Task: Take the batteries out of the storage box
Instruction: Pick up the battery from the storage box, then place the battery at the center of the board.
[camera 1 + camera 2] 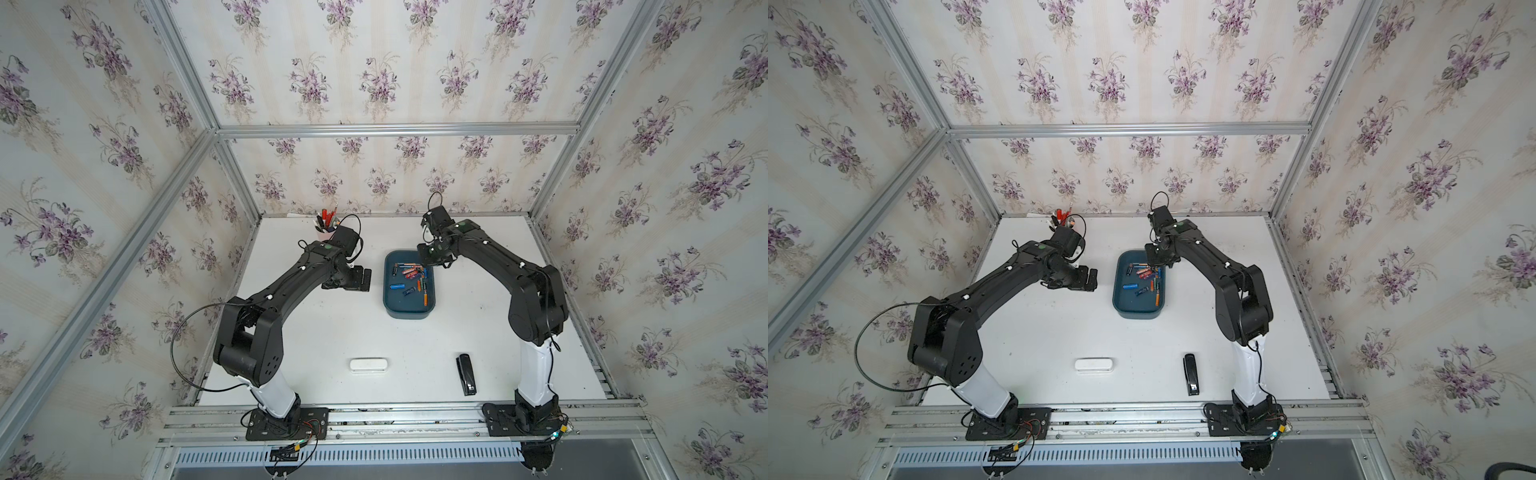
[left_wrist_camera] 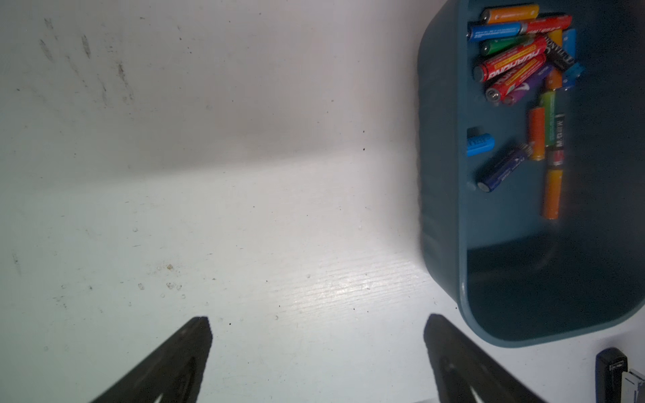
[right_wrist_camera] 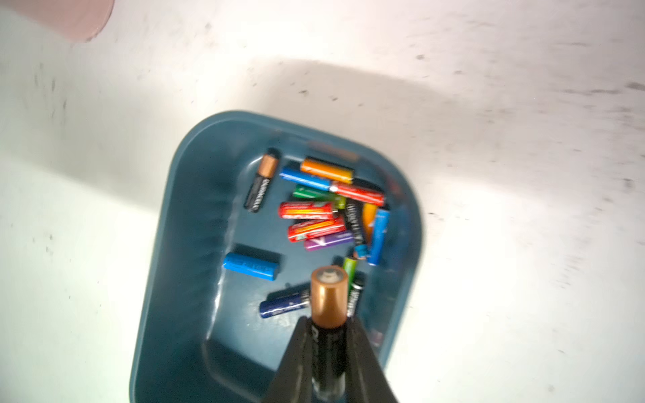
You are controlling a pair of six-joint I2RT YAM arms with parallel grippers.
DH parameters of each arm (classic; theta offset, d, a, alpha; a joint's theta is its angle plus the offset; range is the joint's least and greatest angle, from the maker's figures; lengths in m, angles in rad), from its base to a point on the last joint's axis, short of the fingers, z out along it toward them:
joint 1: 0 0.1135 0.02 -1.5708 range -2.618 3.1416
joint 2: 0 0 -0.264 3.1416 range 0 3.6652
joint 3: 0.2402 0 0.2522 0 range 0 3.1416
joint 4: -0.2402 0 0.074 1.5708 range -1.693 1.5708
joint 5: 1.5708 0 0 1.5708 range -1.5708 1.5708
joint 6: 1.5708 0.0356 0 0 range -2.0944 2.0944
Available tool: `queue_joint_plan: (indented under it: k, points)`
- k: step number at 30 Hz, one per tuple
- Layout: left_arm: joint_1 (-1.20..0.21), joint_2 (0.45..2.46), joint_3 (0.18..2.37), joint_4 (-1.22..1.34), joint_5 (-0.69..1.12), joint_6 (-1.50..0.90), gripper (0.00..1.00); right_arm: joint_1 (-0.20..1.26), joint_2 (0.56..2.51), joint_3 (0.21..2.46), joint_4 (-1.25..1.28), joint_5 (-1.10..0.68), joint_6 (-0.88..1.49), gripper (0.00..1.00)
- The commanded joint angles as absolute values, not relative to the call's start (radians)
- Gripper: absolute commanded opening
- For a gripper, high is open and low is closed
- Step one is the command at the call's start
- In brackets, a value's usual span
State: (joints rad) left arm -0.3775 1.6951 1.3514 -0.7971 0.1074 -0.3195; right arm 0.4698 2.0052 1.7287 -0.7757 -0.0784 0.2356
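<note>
1. Two arms reach in from the lower edge in both top views. The storage box sits mid-frame on the white table, between them.
2. Writing: one loose battery lying in the box, black with a copper end, reads Duracell. The red batteries carry white block lettering I cannot read with certainty.
3. My right gripper has its fingers pinching a held battery, also black and copper. Its copper end pokes out past the tips, over the upper right corner of the box.
4. Most other batteries are heaped toward the box's upper end, with a few singles below them. The lower stretch of the box floor is bare.
5. My left gripper has its fingers spread wide with nothing between them. It is over bare table just left of the box wall, not touching it.
6. Room: open table runs from the box's lower wall down to the white case and the black stapler. A pen cup stands at the table's upper left, behind the left arm.
</note>
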Motion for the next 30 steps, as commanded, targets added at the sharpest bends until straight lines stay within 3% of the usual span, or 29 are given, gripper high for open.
queue_joint_plan:
  k: [1,10,30]
  points:
    - [-0.383,1.709,1.371,-0.822,0.107,-0.301,1.0,0.439,1.954,1.667,-0.789,-0.056,0.265,0.18]
    - [-0.398,1.737,1.395,-0.831,0.104,-0.304,1.0,0.395,1.941,1.478,-0.713,-0.055,0.268,0.17]
    - [-0.426,1.758,1.406,-0.846,0.084,-0.306,1.0,0.394,2.033,1.413,-0.66,-0.056,0.265,0.17]
